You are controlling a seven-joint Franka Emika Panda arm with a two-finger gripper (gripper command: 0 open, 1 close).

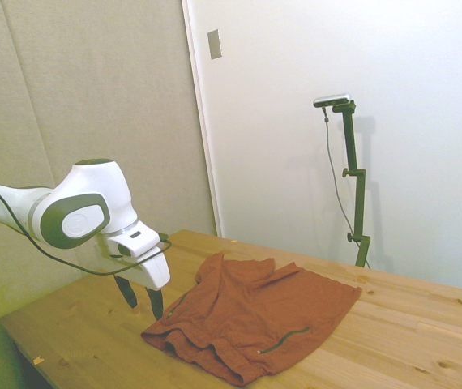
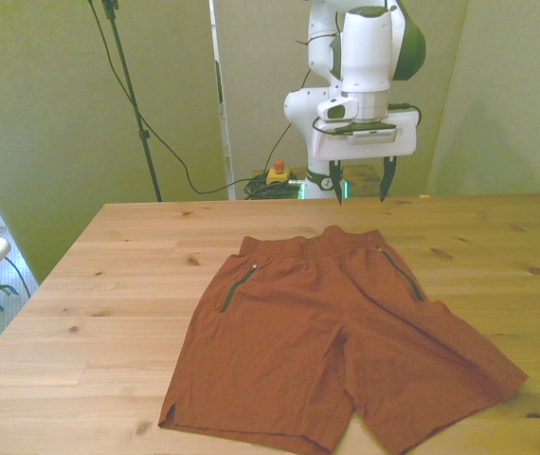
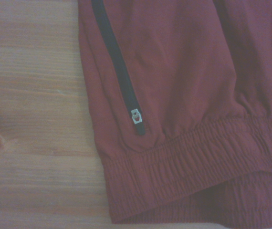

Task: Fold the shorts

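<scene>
Wrist view alone shows the shorts' [image 3: 183, 95] zipper pull [image 3: 135, 116], slightly blurred.

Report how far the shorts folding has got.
Done: nothing. The shorts lie spread flat on the table, both legs open, no fold made. In hand: the gripper is open and empty above the waistband, apparently lining up a first grasp; the wrist view shows a zipper near it. Left: the grasp and every fold.

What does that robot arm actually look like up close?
The arm is glossy white, with rounded joints and grey caps. A thin black cable loops along it. Its flat white gripper ends in two slim dark fingers.
</scene>
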